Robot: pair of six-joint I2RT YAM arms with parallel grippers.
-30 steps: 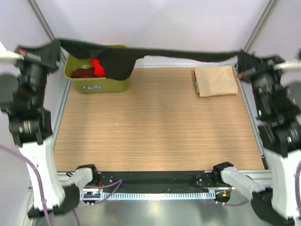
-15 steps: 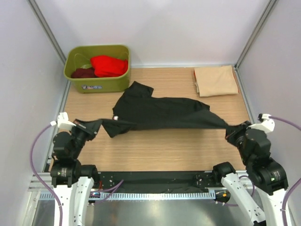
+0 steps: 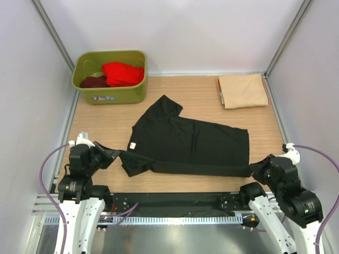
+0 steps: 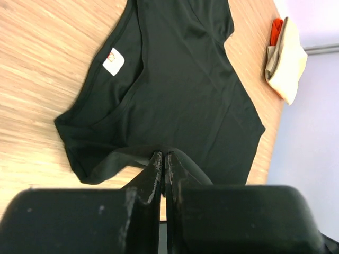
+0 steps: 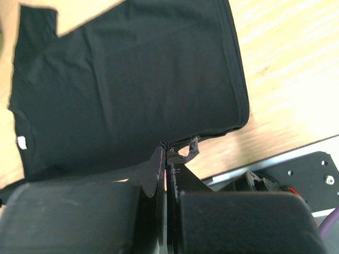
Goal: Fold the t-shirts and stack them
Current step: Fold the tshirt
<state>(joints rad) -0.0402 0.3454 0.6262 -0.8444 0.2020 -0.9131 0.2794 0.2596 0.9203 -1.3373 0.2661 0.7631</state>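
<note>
Here black t-shirt [image 3: 190,145] lies spread; left fingers [image 4: 151,180], right fingers [image 5: 157,170] pinch it.

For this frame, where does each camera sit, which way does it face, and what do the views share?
Top external: above and behind the arms, looking down at the table; both arms show.
Left wrist: on the left arm, looking past the shut left pincer across the black t-shirt.
Right wrist: on the right arm, past the shut right pincer over the same shirt.
Shared: all show the black t-shirt.
</note>
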